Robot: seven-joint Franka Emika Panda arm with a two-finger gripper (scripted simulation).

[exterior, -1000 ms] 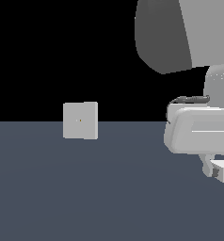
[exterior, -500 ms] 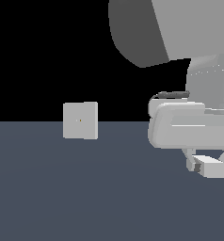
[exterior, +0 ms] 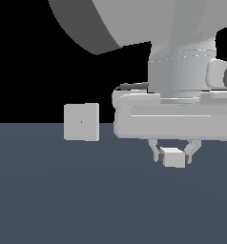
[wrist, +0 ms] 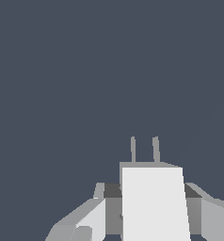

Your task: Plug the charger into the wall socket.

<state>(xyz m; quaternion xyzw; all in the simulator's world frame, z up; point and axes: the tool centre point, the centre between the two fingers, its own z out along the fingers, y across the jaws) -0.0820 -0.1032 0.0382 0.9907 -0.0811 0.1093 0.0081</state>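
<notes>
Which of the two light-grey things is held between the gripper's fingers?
The charger, the small block inside the gripper; the larger square socket stands apart, untouched.

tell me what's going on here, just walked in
A single robot arm's gripper is shut on the charger, a small light-grey block, with a finger on each side. The wrist view shows the charger's two prongs pointing out ahead over bare dark floor. The wall socket, an upright square plate, stands apart from it toward the exterior view's left. The charger is not plugged in yet.
</notes>
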